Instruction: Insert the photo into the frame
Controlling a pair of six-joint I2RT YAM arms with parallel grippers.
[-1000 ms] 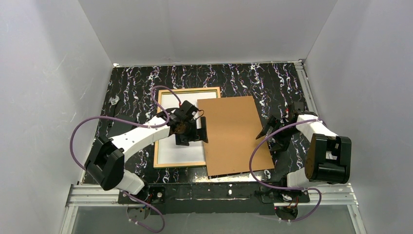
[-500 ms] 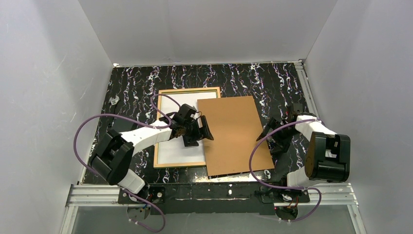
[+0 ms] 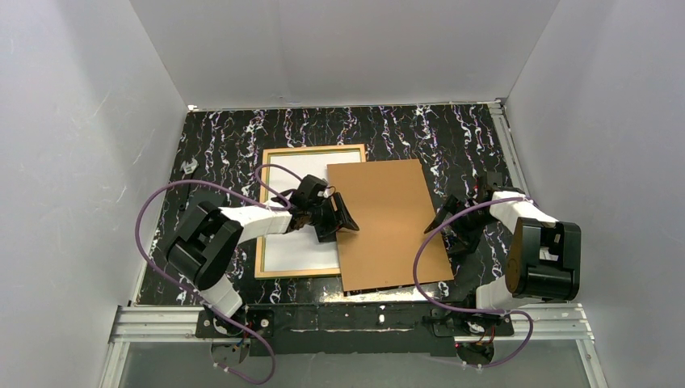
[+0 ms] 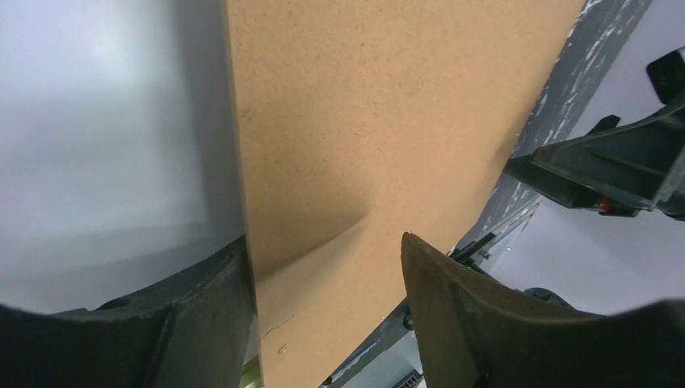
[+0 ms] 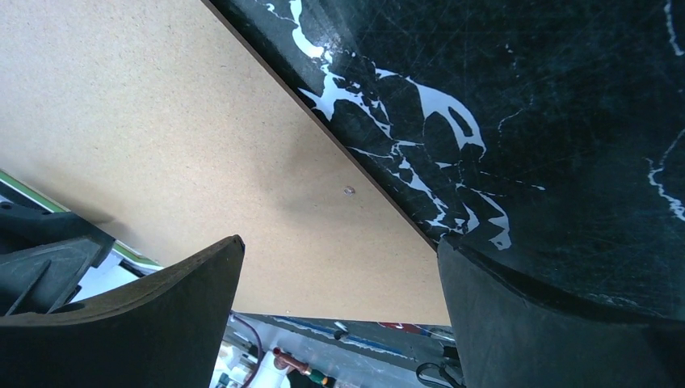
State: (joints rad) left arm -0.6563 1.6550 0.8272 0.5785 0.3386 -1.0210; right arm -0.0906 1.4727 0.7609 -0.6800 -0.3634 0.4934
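Observation:
The frame lies face down on the table, its tan back edge up. The photo lies inside it, white back up; it also shows in the left wrist view. A brown backing board lies askew over the frame's right side. My left gripper is open and straddles the board's left edge, one finger over the photo and one over the board. My right gripper is open at the board's right edge, one finger over the board and one over the table.
The black marbled table is walled by white panels at the back and both sides. A sliver of the frame's green edge shows beyond the board. Purple cables loop beside both arms. The metal rail runs along the near edge.
My left gripper has shifted slightly right and lower onto the board's left edge, and the left arm has folded in toward it. The right gripper has barely moved.

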